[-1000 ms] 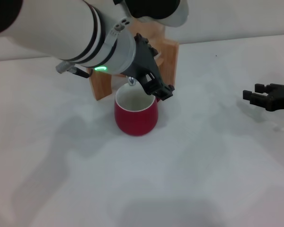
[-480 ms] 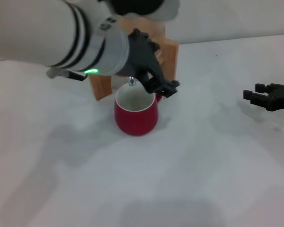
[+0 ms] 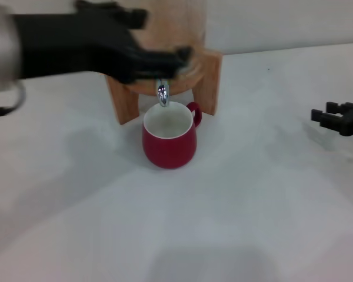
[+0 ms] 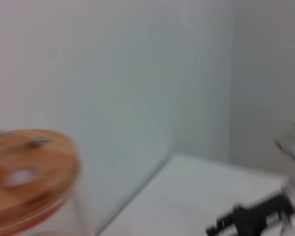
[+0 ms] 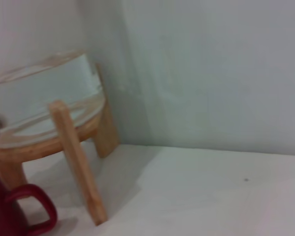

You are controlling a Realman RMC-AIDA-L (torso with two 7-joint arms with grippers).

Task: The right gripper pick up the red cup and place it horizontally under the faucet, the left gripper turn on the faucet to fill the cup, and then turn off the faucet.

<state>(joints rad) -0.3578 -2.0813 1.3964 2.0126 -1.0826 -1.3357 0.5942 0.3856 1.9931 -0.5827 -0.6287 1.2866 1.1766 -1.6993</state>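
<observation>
The red cup (image 3: 169,143) stands upright on the white table, its white inside directly below the chrome faucet (image 3: 162,94); its handle (image 5: 35,216) also shows in the right wrist view. The faucet sticks out of the glass jar (image 3: 176,23) on the wooden stand (image 3: 207,76). My left gripper (image 3: 167,35) is a blurred black claw above and left of the faucet, fingers spread, holding nothing. My right gripper (image 3: 321,113) waits open at the far right of the table, well away from the cup, and also shows in the left wrist view (image 4: 250,219).
The white table (image 3: 253,205) spreads in front of and to the right of the cup. A pale wall stands behind the stand. The jar's wooden lid (image 4: 27,174) shows in the left wrist view.
My left arm has swung up and to the left, away from the faucet and cup, uncovering them. The right gripper has shifted slightly right. The cup has not moved.
</observation>
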